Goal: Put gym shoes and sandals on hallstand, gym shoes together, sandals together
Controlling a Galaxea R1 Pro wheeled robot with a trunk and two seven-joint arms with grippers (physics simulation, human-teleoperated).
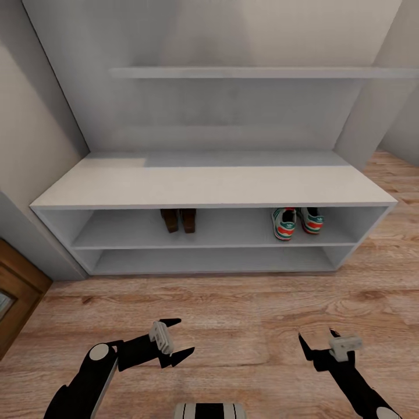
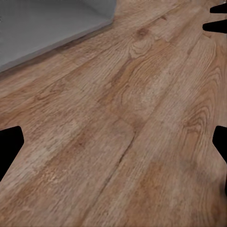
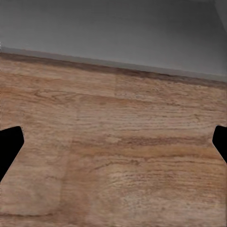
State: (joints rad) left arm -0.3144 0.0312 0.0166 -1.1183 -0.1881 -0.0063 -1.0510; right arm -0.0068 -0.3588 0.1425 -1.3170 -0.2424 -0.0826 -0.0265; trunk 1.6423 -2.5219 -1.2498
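Both the left claw (image 1: 174,343) and right claw (image 1: 319,343) are hanging spread and empty at the frame's bottom over the corridor floor (image 1: 244,308), while up-frame on the hallstand (image 1: 203,183), the sandals (image 1: 178,220) and gym shoes (image 1: 297,222) are apparently sitting paired, heels outward.
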